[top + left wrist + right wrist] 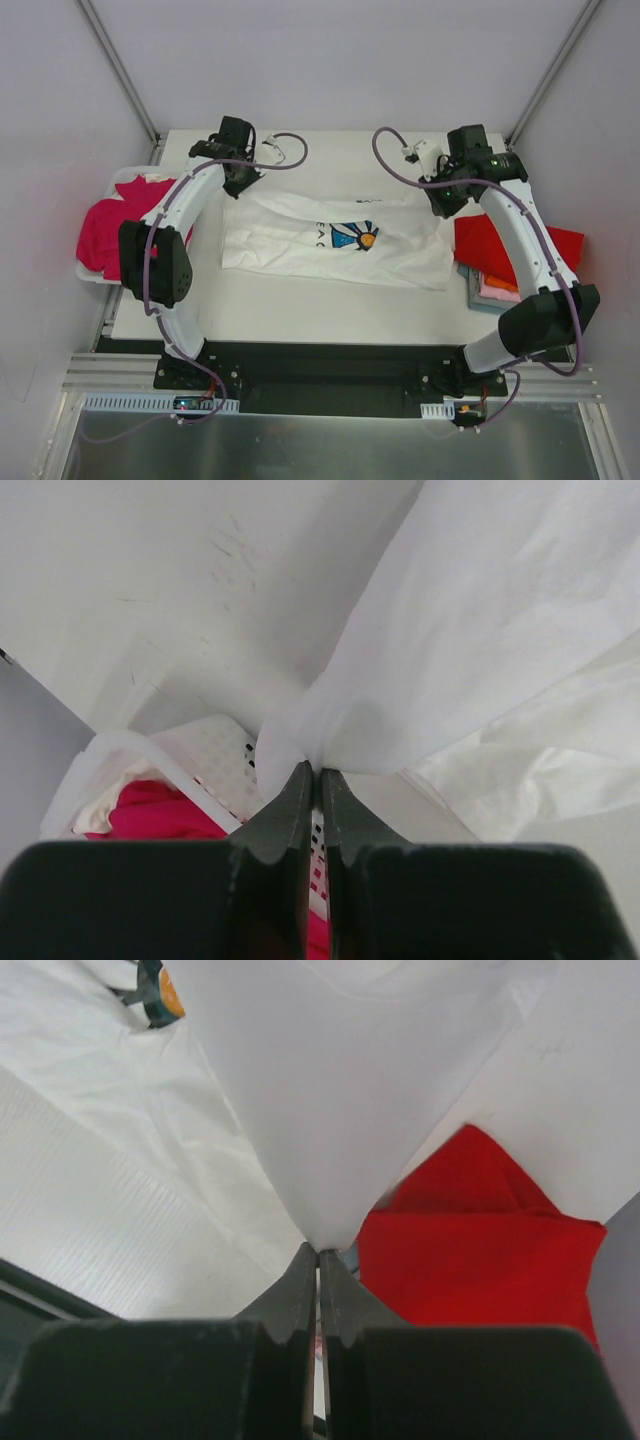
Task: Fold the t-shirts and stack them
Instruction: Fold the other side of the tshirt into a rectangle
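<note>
Left jaws and right jaws each pinch a far corner of the white t-shirt [330,240]; best drawn nearward together (evenly, cloth taut).

There are two tools, the left tool [318,770] and the right tool [318,1250], and one surface [300,305]. One white daisy-print t-shirt [335,240] is spread out. One basket [92,273] holds magenta cloth [105,235], whose number of pieces cannot be told. At the right, four stacked layers show: one red t-shirt [476,245], one orange layer, one pink layer [497,285], one blue-grey layer [471,291].
</note>
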